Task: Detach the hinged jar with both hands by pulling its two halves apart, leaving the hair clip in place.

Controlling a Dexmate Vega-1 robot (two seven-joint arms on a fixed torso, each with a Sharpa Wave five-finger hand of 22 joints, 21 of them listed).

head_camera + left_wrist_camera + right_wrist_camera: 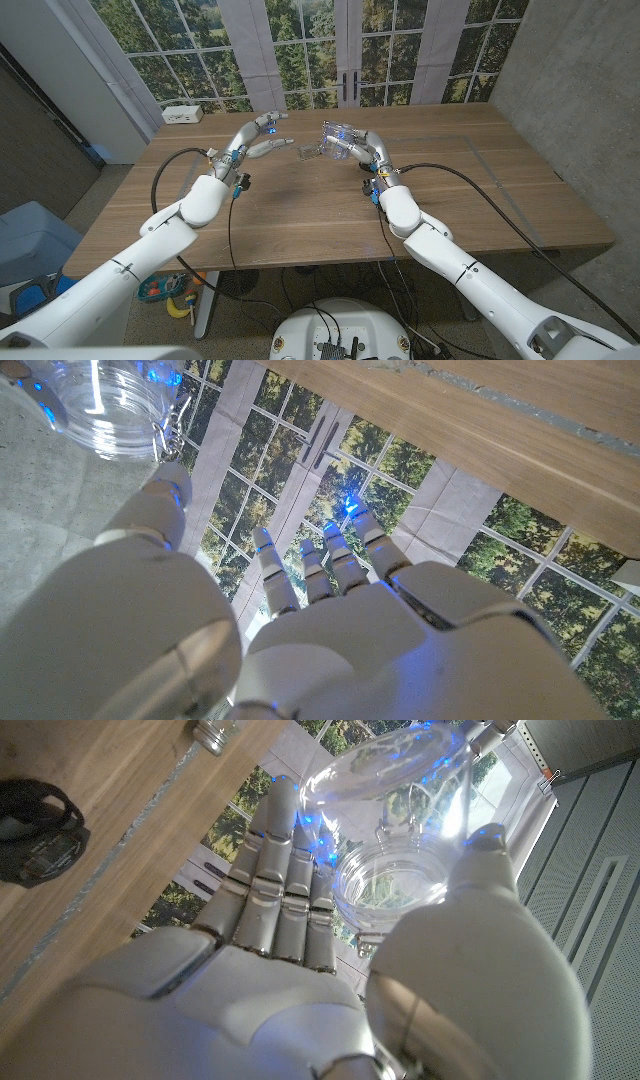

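Note:
My right hand (pixel 356 146) holds a clear glass hinged jar (pixel 328 139) above the middle of the far part of the wooden table (pixel 300 220). In the right wrist view the jar body (pixel 395 885) sits between thumb and fingers, and its lid (pixel 390 770) is swung open on the wire hinge. My left hand (pixel 262 136) hovers just left of the jar with its fingers spread and nothing in it. In the left wrist view its thumb tip (pixel 165 485) is close to the jar (pixel 105 410); I cannot tell whether they touch. A black clip-like object (pixel 35 825) lies on the table.
A white power strip (pixel 182 114) sits at the table's far left corner. A small metal-capped item (pixel 215 732) stands on the table in the right wrist view. Large windows stand behind the table, and a grey wall to the right.

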